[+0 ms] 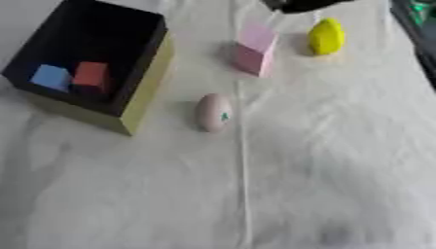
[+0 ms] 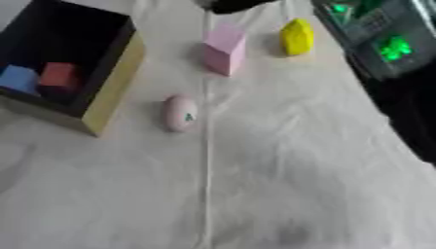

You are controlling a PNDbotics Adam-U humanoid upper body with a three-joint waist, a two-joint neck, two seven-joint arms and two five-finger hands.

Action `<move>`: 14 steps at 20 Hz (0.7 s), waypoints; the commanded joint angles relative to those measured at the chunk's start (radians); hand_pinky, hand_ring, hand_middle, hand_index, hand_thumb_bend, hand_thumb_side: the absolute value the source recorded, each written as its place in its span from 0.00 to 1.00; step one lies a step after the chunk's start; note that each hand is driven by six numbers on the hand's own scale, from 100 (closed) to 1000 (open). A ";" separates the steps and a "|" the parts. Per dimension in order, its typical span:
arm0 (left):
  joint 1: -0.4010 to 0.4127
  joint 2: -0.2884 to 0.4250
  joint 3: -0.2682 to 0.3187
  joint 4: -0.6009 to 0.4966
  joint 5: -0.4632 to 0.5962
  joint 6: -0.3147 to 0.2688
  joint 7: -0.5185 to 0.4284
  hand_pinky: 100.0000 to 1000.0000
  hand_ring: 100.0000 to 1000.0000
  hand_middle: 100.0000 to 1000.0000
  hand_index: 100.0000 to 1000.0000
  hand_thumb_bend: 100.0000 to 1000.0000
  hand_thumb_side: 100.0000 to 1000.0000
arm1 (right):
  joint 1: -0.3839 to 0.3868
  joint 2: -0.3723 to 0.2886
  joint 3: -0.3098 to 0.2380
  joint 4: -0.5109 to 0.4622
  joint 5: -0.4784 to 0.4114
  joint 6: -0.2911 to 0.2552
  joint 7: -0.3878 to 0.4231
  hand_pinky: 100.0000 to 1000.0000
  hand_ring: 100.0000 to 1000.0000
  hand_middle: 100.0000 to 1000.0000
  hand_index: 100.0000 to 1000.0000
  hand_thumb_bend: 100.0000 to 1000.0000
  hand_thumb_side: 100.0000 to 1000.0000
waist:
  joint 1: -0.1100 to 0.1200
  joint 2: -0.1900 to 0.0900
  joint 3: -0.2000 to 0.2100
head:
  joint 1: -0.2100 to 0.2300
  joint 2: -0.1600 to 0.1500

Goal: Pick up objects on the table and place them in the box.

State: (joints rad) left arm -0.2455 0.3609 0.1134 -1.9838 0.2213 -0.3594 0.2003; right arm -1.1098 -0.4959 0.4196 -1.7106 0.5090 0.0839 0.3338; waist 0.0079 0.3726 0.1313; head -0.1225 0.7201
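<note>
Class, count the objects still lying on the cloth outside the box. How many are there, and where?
3: a pink block at the far middle, a yellow object to its right, and a pale oval object nearer, just right of the box.

Dark hand [image 1: 298, 5] cut off by top edge; grip unreadable.

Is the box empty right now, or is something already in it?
Not empty. The box holds a blue block and a red block, side by side against its near wall.
</note>
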 commanded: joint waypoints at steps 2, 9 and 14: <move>-0.059 0.063 -0.008 -0.016 0.033 -0.076 -0.006 0.68 0.65 0.60 0.78 0.39 0.38 | -0.062 0.097 0.008 0.141 0.090 -0.044 -0.018 0.69 0.54 0.37 0.50 0.00 0.00 | -0.013 -0.023 0.041 | -0.064 -0.008; -0.182 0.088 -0.042 -0.016 0.127 -0.137 -0.063 0.68 0.65 0.61 0.78 0.42 0.33 | -0.121 0.251 0.003 0.410 0.253 -0.120 -0.079 0.69 0.54 0.37 0.50 0.00 0.00 | -0.023 -0.023 0.159 | -0.168 -0.012; -0.240 0.082 -0.064 -0.016 0.181 -0.130 -0.121 0.68 0.65 0.61 0.78 0.42 0.33 | -0.134 0.308 -0.019 0.550 0.366 -0.164 -0.134 0.69 0.54 0.38 0.51 0.00 0.00 | -0.043 -0.014 0.222 | -0.237 -0.023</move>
State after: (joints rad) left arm -0.4714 0.4200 0.0502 -1.9847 0.3875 -0.4899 0.0945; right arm -1.2163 -0.1991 0.4157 -1.1821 0.8453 -0.0716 0.2136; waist -0.0299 0.3731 0.3576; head -0.3416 0.7102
